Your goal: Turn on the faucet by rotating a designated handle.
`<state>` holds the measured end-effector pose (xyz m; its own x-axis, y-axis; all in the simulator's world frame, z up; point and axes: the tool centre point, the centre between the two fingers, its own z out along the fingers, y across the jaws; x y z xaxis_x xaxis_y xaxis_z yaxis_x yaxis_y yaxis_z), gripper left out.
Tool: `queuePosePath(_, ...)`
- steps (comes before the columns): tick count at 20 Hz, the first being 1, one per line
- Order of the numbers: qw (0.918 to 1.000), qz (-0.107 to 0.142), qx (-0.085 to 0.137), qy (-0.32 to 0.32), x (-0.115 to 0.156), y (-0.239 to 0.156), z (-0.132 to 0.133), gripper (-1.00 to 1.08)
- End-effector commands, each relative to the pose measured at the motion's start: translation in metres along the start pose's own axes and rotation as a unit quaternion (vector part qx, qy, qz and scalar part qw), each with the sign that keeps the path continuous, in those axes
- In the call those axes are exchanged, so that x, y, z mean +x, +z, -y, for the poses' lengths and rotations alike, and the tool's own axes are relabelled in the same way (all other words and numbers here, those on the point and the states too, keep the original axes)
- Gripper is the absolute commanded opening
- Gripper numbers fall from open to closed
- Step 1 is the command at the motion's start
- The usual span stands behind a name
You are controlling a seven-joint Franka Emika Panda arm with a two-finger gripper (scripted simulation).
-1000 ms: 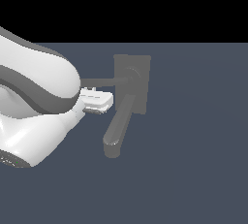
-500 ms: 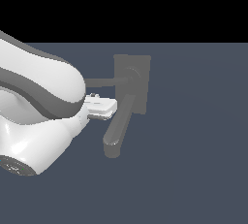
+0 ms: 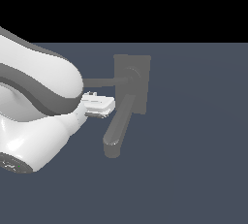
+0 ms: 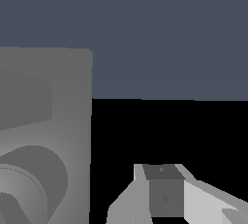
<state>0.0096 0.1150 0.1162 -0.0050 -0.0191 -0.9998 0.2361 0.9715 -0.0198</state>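
At the end of the bulky white and grey arm, the white pincer [image 3: 99,105] sits low beside the matte grey faucet [image 3: 131,92], on the exterior view's left of it. Only the pincer's pale body shows in that view, and the wrist view shows just one grey and white finger [image 4: 164,194] of it, so whether the jaws stand apart or together cannot be told. Nothing is seen held in it.

Just above the pincer runs the thin straight grey bar handle [image 3: 104,81], lying roughly level and reaching from the arm's rounded shell toward the faucet's round hub [image 3: 131,75]. Whether pincer and handle touch cannot be told; in the exterior view a narrow strip of background separates them.

The hub sits on a flat rectangular grey back plate [image 3: 143,68] standing upright. In the wrist view the plate [image 4: 68,102] fills one side of the picture, with the curved hub edge visible on it. From below the hub a thick rounded grey spout [image 3: 118,128] slopes down toward the camera, ending in a blunt rounded tip near the pincer. The whole fixture is one uniform dull grey, resting on a plain slate-blue surface [image 3: 193,145].
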Motion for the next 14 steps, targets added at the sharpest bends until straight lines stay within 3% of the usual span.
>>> queuePosePath(1, 1.0000, 0.000, 0.000, 0.000, -0.007, 0.000, -0.001, -1.00)
queuePosePath(14, 1.0000, 0.000, 0.000, 0.000, -0.065, 0.000, -0.008, -1.00)
